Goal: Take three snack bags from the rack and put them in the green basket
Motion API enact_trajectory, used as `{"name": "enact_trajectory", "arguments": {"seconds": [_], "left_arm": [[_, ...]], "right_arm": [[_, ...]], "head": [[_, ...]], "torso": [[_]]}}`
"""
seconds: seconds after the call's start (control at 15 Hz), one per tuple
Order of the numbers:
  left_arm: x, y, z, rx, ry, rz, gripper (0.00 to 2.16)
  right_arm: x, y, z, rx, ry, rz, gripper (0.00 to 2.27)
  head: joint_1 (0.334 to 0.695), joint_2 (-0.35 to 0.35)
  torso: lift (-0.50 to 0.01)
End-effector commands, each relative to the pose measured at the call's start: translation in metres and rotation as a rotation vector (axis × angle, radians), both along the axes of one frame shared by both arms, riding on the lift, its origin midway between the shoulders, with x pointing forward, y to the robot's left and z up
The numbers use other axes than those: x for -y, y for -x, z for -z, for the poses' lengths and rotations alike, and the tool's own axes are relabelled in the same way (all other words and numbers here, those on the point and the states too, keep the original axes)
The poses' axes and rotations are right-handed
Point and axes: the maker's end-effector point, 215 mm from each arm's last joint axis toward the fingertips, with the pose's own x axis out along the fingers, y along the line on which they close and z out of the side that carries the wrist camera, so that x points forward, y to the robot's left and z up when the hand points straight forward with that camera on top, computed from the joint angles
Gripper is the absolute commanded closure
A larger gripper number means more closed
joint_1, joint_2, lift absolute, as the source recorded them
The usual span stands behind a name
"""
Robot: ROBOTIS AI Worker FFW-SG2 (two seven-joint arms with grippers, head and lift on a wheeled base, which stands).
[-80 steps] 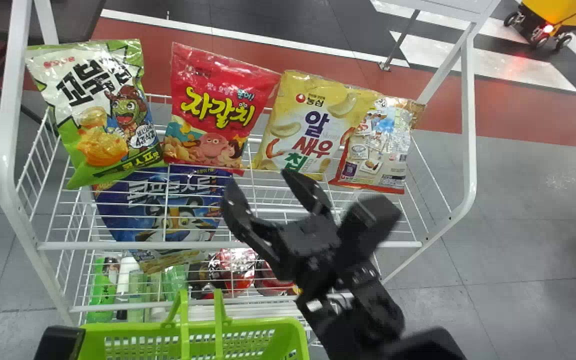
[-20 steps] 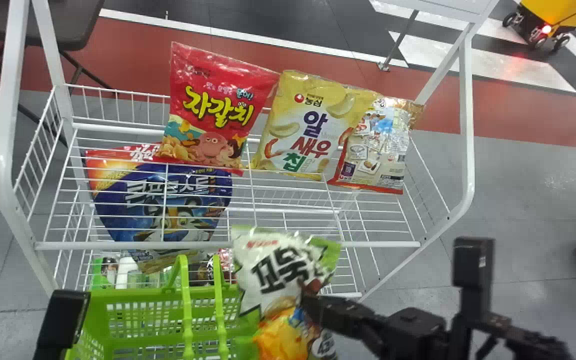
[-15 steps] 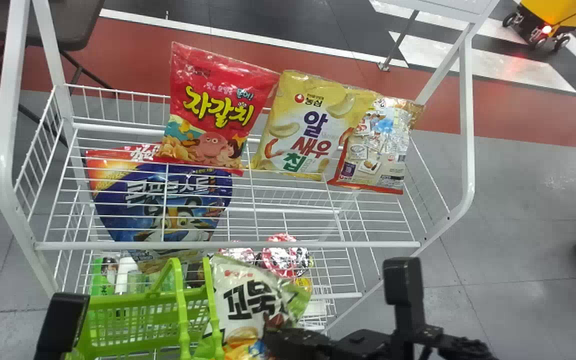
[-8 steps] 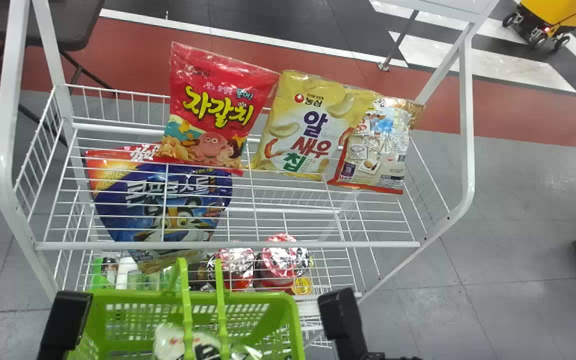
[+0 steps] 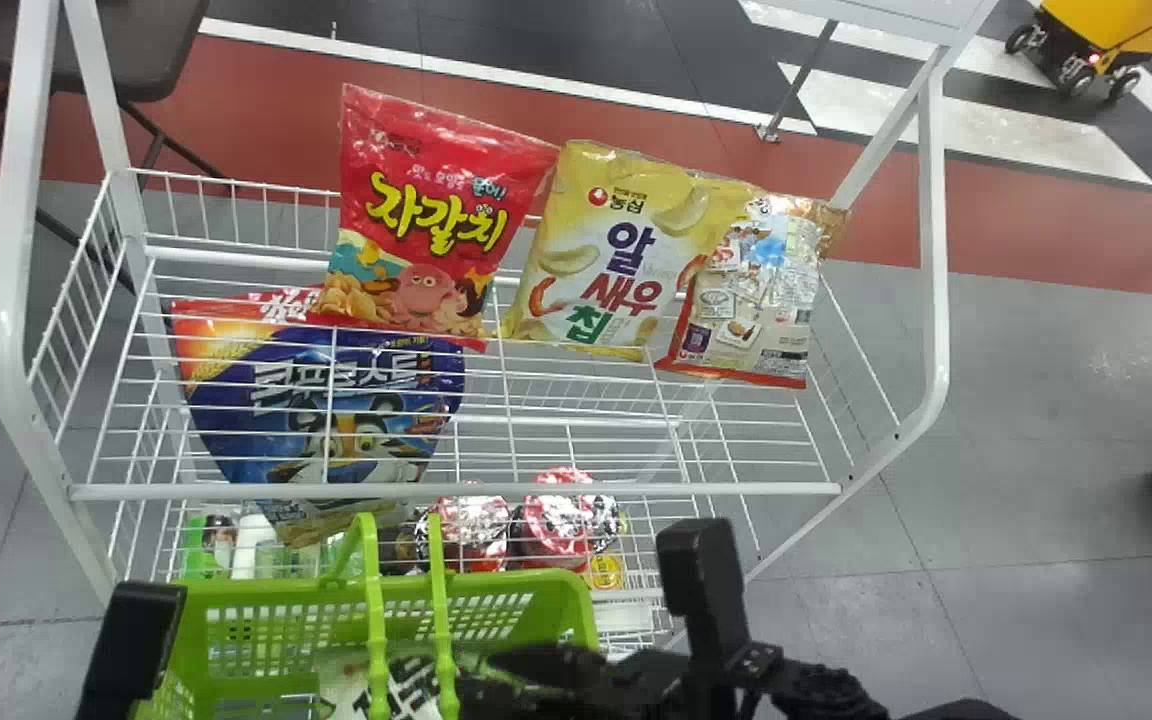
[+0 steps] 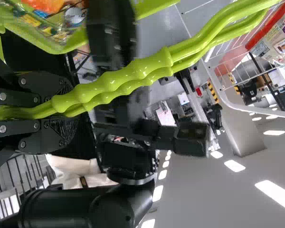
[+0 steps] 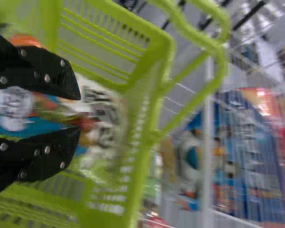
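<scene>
At seven o'clock, the green basket point(image 5: 286, 592) is held by handles point(image 6: 152, 64) clamped in the left gripper point(image 6: 69, 112); the snack bag point(image 5: 408, 690) is contained inside. At six, the right gripper's point(image 7: 77, 113) fingers appear parted; if film is snagged during withdrawal, the bag may be dragged out.

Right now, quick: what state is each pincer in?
Left pincer: closed on the handles.
Right pincer: open, over the bag in the basket.

Glossy plastic bskt point(image 5: 266, 675), white metal rack point(image 5: 456, 490)
</scene>
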Motion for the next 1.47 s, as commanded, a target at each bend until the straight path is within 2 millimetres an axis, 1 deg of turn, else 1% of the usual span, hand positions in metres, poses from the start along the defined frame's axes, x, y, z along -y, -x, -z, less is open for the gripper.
{"name": "enact_trajectory", "arguments": {"seconds": [0.0,0.07,0.13,0.2,0.27,0.4,0.47,0.6,0.73,0.8,0.93,1.0,1.13,1.27,1.33,1.4], "left_arm": [[0.002,0.002,0.0,0.002,-0.001,0.006,1.84],[0.003,0.002,0.0,0.002,0.0,0.007,1.84],[0.002,0.002,0.0,0.002,-0.002,0.007,1.84],[0.002,0.003,0.0,0.0,-0.002,0.007,1.84],[0.003,0.003,0.001,0.001,-0.004,0.008,1.84],[0.003,0.004,0.002,-0.002,-0.006,0.01,1.84],[0.004,0.004,0.002,-0.002,-0.006,0.011,1.84],[0.004,0.005,0.003,-0.005,-0.004,0.012,1.84],[0.002,0.006,0.005,-0.012,-0.007,0.014,1.84],[0.001,0.006,0.006,-0.012,-0.009,0.015,1.84],[-0.002,0.005,0.008,-0.015,-0.01,0.016,1.84],[-0.003,0.006,0.008,-0.018,-0.007,0.019,1.84],[-0.006,0.004,0.008,-0.013,-0.004,0.019,1.84],[-0.009,0.002,0.009,-0.013,-0.002,0.019,1.84],[-0.009,0.002,0.009,-0.012,0.001,0.018,1.84],[-0.009,0.0,0.009,-0.012,0.005,0.018,1.84]], "right_arm": [[0.005,-0.012,-0.016,0.068,-0.018,0.006,0.05],[0.005,-0.019,-0.026,0.105,-0.035,0.009,0.06],[0.008,-0.033,-0.043,0.18,-0.055,0.021,0.06],[0.01,-0.052,-0.068,0.291,-0.076,0.044,0.06],[0.014,-0.074,-0.098,0.431,-0.09,0.069,0.06],[0.014,-0.11,-0.131,0.571,-0.117,0.094,0.06],[0.015,-0.128,-0.141,0.62,-0.123,0.114,0.07],[0.008,-0.172,-0.152,0.712,-0.097,0.156,0.07],[-0.006,-0.213,-0.156,0.804,-0.069,0.176,0.07],[-0.016,-0.231,-0.145,0.798,-0.049,0.17,0.07],[-0.026,-0.261,-0.133,0.801,-0.021,0.193,0.07],[-0.029,-0.272,-0.126,0.805,-0.007,0.212,0.08],[-0.026,-0.289,-0.116,0.818,0.024,0.243,0.08],[-0.031,-0.305,-0.103,0.812,0.058,0.257,0.1],[-0.038,-0.31,-0.101,0.807,0.057,0.242,0.14],[-0.042,-0.316,-0.1,0.804,0.067,0.23,0.36]], "head": [[0.695,-0.35],[0.695,-0.35],[0.695,-0.35],[0.695,-0.35],[0.695,-0.35],[0.695,-0.35],[0.695,-0.35],[0.695,-0.35],[0.695,-0.35],[0.695,-0.343],[0.695,-0.297],[0.695,-0.28],[0.695,-0.252],[0.695,-0.231],[0.695,-0.226],[0.695,-0.211]], "torso": [[-0.014],[-0.014],[-0.014],[-0.014],[-0.014],[-0.014],[-0.014],[-0.014],[-0.014],[-0.014],[-0.014],[-0.014],[-0.014],[-0.014],[-0.014],[-0.014]]}}
